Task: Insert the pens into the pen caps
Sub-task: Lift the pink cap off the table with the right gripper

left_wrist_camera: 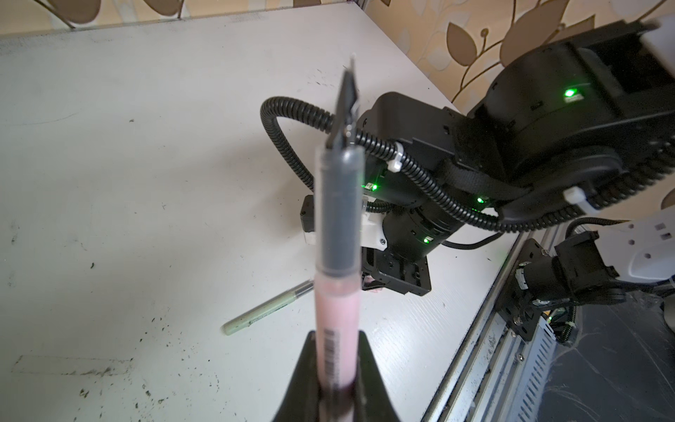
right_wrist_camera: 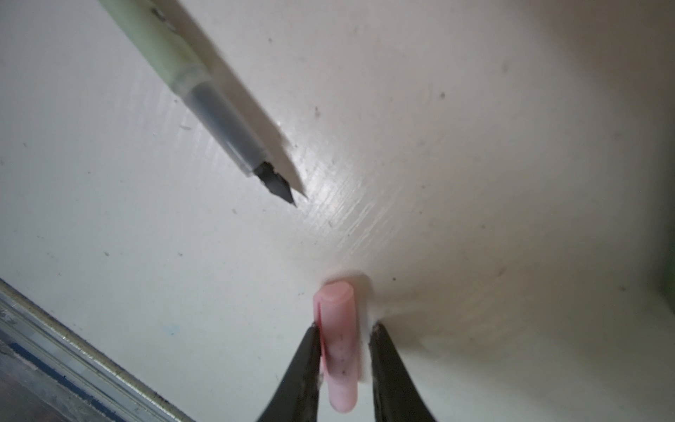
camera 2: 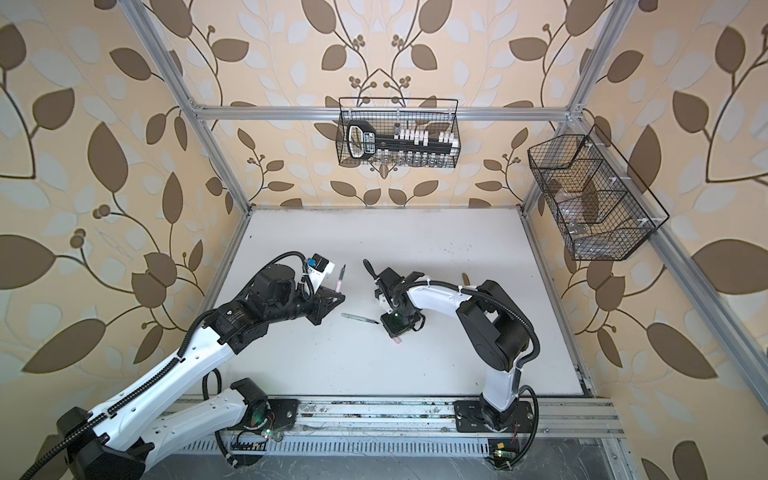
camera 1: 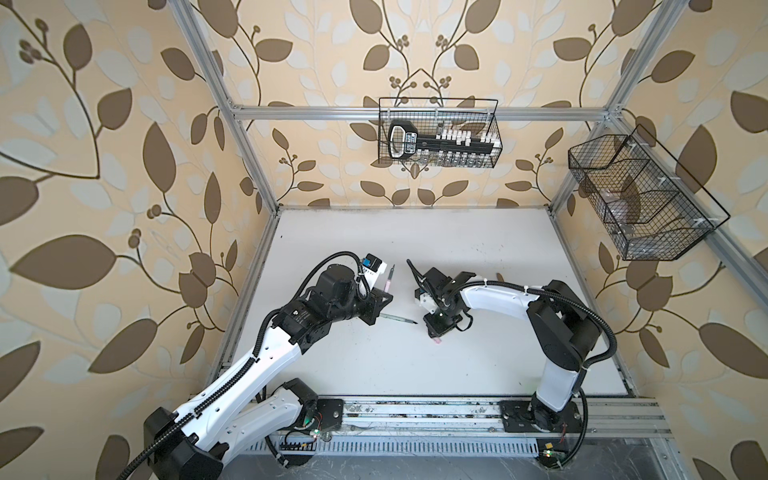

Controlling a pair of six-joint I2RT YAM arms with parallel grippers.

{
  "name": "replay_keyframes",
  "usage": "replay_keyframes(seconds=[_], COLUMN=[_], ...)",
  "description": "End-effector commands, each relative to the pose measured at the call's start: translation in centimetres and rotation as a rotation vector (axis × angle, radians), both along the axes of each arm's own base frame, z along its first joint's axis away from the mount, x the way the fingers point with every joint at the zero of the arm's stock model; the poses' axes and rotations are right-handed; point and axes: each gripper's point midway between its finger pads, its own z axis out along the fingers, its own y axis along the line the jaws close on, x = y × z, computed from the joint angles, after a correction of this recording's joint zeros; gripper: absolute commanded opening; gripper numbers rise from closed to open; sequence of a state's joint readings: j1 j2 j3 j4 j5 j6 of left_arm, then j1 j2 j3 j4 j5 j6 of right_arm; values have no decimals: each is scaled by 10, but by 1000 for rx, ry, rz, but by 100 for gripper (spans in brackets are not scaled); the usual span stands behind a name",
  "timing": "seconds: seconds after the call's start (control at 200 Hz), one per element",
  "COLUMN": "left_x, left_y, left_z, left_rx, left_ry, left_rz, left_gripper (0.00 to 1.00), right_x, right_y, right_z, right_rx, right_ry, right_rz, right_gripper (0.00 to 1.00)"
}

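- The left gripper [left_wrist_camera: 336, 334] is clamped on the pink pen [left_wrist_camera: 338, 226] low on its barrel. In both top views the pen sits left of centre, dark nib toward the upper edge.
- The right gripper [right_wrist_camera: 345, 329] straddles the pink cap [right_wrist_camera: 338, 350], which lies on the white table [right_wrist_camera: 475, 146] just right of centre in both top views. One finger touches the cap and a sliver of table shows beside the other, so it does not look clamped.
- The sage green pen [camera 1: 397, 319] lies uncapped at centre, between the grippers.
- Judged by look, the pens and the cap are light, stiff, smooth plastic. The round cap may roll or squirt from a pinch, so grip it mid-length and leave its mouth free. Avoid the fragile nib.
- A barcode [left_wrist_camera: 330, 350] runs along the pink barrel, and the green barrel carries dark print. Neither is legible.
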State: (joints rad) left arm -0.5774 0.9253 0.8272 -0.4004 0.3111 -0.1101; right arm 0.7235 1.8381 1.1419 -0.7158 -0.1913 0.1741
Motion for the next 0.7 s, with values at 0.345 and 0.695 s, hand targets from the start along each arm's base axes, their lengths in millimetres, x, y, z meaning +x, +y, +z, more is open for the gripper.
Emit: replay_keyframes(seconds=[0.345,0.695], left_x=[-2,-1], left_y=[-11,-19], left_z=[18,18], left_rx=[-20,-16], left_ry=[-27,-21], left_rz=[-57,-89], left_gripper=[0,0], right_x=[0,21], right_y=[0,4], right_z=[0,62], right_rx=[-22,191], right_ry=[-9,-181], right_rz=[15,-70], right_gripper=[18,7])
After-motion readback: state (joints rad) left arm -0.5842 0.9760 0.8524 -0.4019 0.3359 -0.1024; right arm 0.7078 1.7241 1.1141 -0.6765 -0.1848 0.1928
